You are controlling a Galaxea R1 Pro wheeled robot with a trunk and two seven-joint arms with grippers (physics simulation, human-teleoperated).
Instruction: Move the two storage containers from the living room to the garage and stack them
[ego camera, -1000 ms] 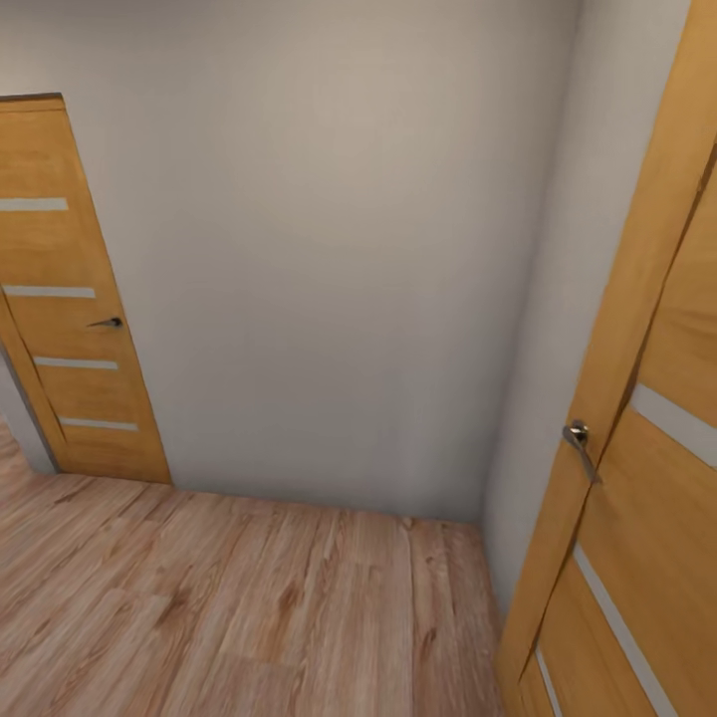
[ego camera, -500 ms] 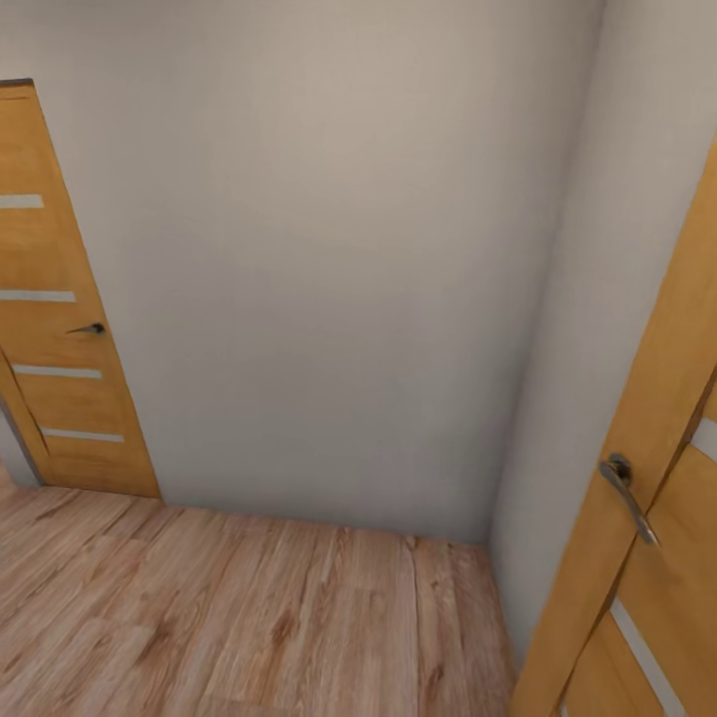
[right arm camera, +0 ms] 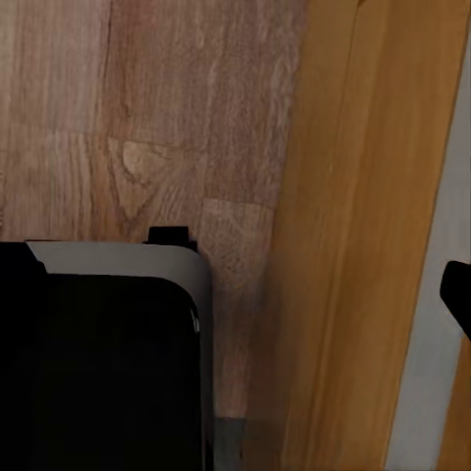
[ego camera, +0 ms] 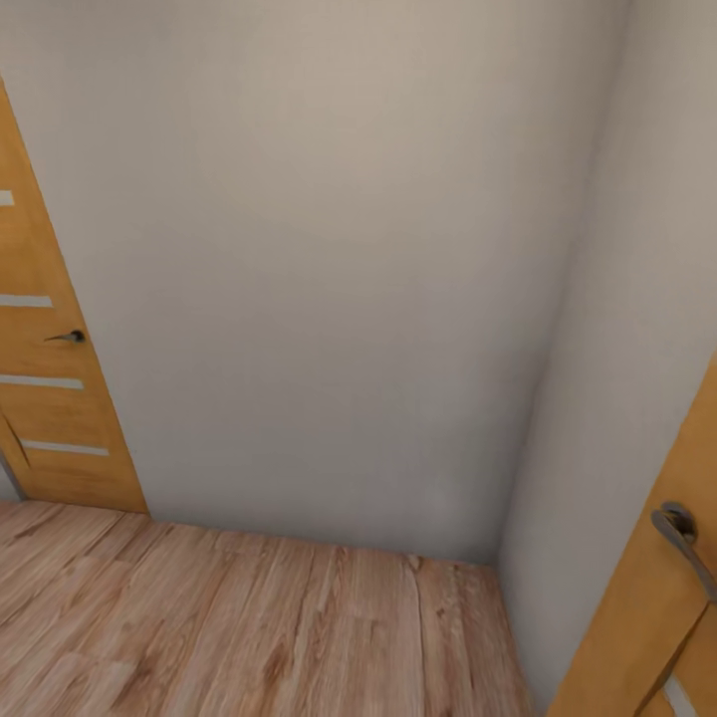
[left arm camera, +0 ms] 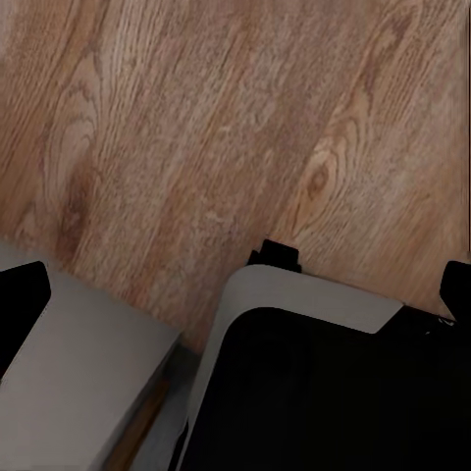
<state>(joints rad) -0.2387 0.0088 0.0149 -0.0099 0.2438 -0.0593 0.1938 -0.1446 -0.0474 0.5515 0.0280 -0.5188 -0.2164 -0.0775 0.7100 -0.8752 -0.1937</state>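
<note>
The view is being carried forward, the slit-windowed light wooden door [ego camera: 45, 378] sliding toward the frame's edge, while neither end effector's state can be told, no orange-red bins are being shown, and the handled wooden door [ego camera: 647, 617] alongside should be cleared widely.

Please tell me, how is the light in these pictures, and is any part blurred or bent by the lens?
Head view: soft even light on the wall, no glare; the left door leans, bent by the wide lens. Left wrist view: wood floor sharp. Right wrist view: the door looks soft and blurred.
</note>
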